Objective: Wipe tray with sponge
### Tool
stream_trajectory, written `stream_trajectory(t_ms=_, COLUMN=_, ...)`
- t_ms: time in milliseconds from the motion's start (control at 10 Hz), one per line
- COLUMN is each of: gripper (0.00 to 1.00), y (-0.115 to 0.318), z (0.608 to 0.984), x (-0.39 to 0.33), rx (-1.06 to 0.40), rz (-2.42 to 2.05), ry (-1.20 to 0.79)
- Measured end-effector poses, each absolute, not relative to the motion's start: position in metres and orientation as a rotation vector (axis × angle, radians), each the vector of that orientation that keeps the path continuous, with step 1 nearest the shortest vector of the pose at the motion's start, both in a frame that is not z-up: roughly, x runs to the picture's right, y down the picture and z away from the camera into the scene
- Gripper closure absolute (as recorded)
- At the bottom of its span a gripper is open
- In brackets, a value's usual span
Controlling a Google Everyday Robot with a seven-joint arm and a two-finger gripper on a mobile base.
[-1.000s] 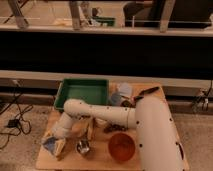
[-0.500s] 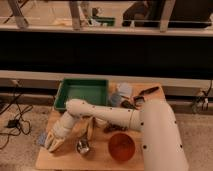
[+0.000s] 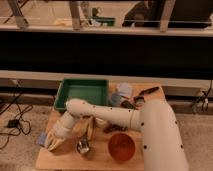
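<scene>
Sponge [image 3: 42, 138], blue-grey, lies at the table's [image 3: 100, 159] near-left edge, partly hidden beneath the gripper [image 3: 52, 144], whose fingers are closed; whether they clasp it is unclear. Green tray [image 3: 82, 93] sits farther back; orange bowl [image 3: 121, 146] near right.

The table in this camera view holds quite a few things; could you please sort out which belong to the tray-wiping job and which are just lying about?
For the job:
green tray
blue-grey sponge, at the table's front-left edge
gripper, down beside the sponge, jaws shut

Lying about:
orange bowl
pale blue squarish object
small metal cup
</scene>
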State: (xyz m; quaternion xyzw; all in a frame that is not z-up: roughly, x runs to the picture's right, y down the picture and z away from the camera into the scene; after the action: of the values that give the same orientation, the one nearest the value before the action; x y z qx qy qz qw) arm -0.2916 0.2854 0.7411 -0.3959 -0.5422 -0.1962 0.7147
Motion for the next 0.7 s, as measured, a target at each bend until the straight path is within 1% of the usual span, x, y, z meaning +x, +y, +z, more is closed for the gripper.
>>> stream_trajectory(t_ms=400, gripper=0.91, y=0.286, z=0.74, x=-0.293, rx=-0.875, rz=-0.434, ry=-1.205)
stream_trajectory(t_ms=700, gripper=0.91, y=0.282, z=0.731, x=-0.3, rx=-0.855, rz=-0.443, ry=-1.222)
